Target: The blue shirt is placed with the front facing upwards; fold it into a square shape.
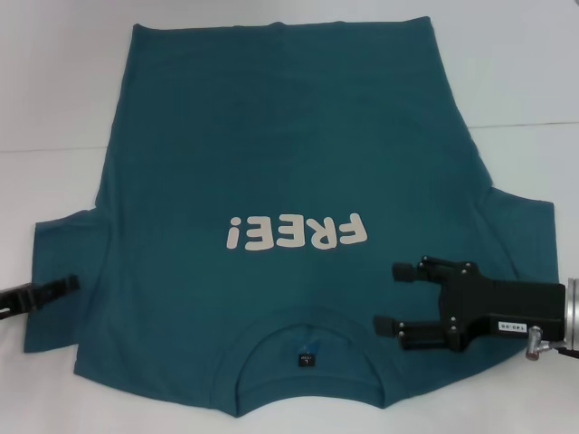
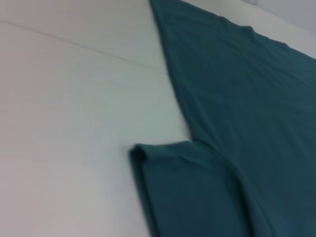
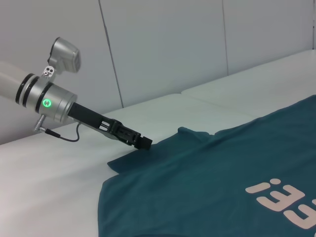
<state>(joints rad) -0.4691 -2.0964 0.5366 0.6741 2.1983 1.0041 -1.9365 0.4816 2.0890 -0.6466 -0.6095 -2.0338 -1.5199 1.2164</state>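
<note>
The blue shirt (image 1: 289, 163) lies flat, front up, on the white table, its collar and small dark label (image 1: 308, 359) nearest me. The cream "FREE!" lettering (image 1: 296, 233) reads upside down. My right gripper (image 1: 387, 298) is open and empty, just above the shirt's right shoulder, beside the collar. My left gripper (image 1: 71, 284) is at the outer edge of the left sleeve (image 1: 63, 253); in the right wrist view its tip (image 3: 144, 142) meets the sleeve's edge. The left wrist view shows the sleeve (image 2: 182, 192) and the shirt's side (image 2: 237, 98) lying flat.
The white table (image 1: 54, 90) extends to the left, right and far side of the shirt, with a seam line (image 1: 54, 147) across it. White wall panels (image 3: 163, 49) stand behind the table's left side. The right sleeve (image 1: 520, 235) lies spread out flat.
</note>
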